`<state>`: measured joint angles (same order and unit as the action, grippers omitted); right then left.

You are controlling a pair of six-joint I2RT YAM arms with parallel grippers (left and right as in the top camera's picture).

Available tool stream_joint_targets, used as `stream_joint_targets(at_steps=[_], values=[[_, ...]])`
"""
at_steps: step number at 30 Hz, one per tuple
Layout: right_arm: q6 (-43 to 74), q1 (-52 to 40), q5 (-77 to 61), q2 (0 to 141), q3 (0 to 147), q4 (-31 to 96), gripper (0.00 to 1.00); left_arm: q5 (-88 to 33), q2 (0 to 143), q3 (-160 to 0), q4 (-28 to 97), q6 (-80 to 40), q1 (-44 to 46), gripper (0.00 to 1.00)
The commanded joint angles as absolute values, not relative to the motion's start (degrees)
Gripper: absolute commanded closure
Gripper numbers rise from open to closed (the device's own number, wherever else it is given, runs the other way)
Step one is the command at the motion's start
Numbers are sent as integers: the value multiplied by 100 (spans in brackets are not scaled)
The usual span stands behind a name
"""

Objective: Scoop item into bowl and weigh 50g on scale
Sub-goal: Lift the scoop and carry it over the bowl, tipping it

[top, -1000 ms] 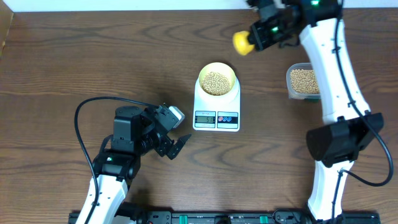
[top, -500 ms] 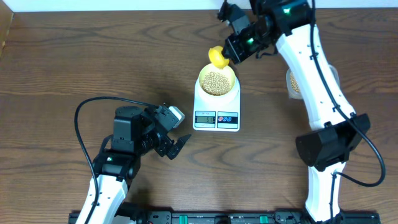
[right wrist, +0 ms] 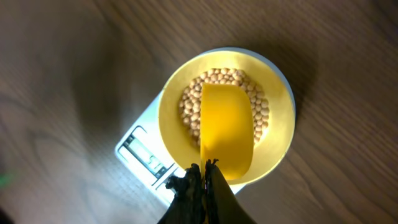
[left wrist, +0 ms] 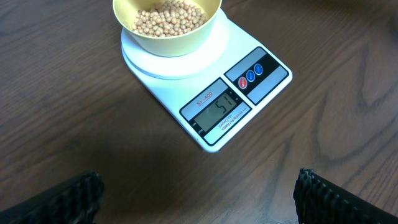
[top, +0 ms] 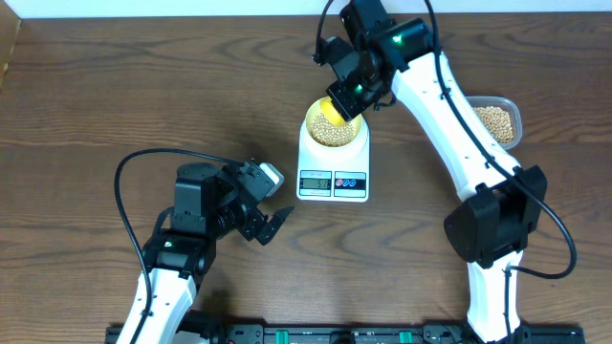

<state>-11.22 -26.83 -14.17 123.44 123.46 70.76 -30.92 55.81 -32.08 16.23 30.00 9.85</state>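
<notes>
The left gripper [top: 273, 225] hung low over the table [top: 86, 105] at left, fingers spread wide and holding nothing, its camera trained on the scale [top: 333, 164]. The scale stood mid-table with the bowl [top: 310, 122] seated squarely on its platform, and the beans [top: 337, 136] lay heaped inside the bowl, below the rim. The display [left wrist: 222, 107] appeared to read 51, though the digits were small and slanted in the left wrist view and could not be read with certainty. Above the bowl, the right gripper [top: 352, 88] was clamped on the handle of the scoop [right wrist: 226, 134], whose blade hung over the beans within the rim's outline. No beans showed on the face turned to the wrist camera, and whether the scoop touched the heap could not be told. Farther right, the tub [top: 497, 122] held more beans, well apart from the scale. If the reading was indeed a gram over target, the job looked close to done. The sound move would be to dip the scoop's lip shallowly, lift out only a few beans and keep off the bowl's wall so that no pressure skewed the weight. The scoop should then be drawn clear and the display left to settle before judging.
</notes>
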Motion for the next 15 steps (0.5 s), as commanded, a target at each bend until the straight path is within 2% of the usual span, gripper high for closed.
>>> stream_joint_targets(at_steps=[1, 15], values=[[-1138, -2722, -1343, 12199, 12134, 6851, 99, -3039, 5535, -3262, 1619, 2989, 961, 1], [-1092, -2720, -1186, 12199, 11697, 6545, 99, -3039, 5535, -3262, 1619, 2989, 961, 1]])
